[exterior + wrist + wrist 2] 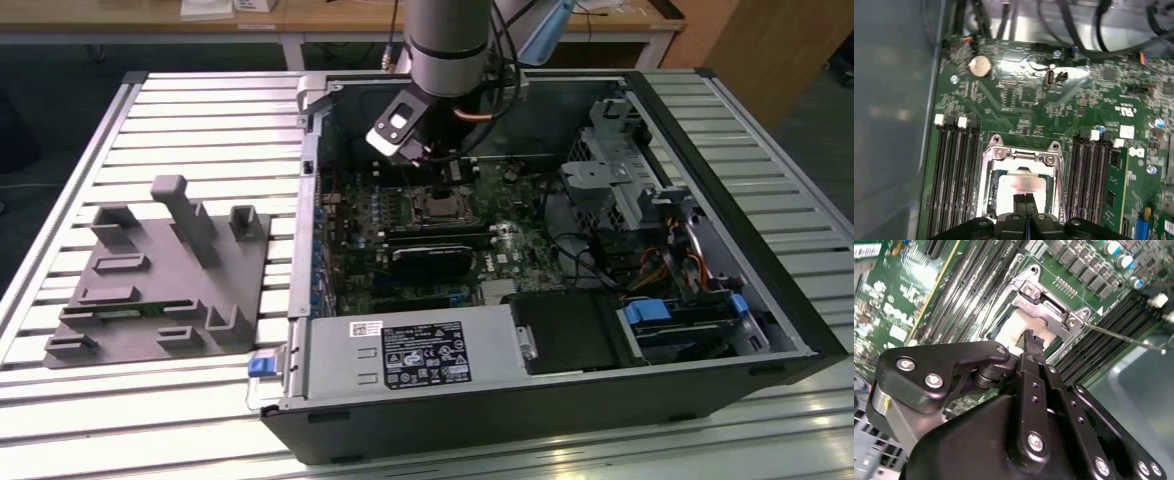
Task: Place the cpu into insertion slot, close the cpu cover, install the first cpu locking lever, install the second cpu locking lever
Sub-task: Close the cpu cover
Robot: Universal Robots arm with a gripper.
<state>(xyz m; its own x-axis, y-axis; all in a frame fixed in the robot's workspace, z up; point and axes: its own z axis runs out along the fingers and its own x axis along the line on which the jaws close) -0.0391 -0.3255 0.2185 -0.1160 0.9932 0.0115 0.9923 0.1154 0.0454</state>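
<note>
The fingers [1026, 345] were pressed together with nothing between them, their tips poised just over the pale face of the cpu [1021, 184]. The cpu lay in the insertion slot [437, 205] on the green motherboard [1019, 95], between the rows of memory slots. The silvery cpu cover [1021, 156] framed it on all sides. A thin locking lever [1124, 338] stuck out from one socket corner. The open computer case [747, 250] lay on a slatted desk [200, 110].
</note>
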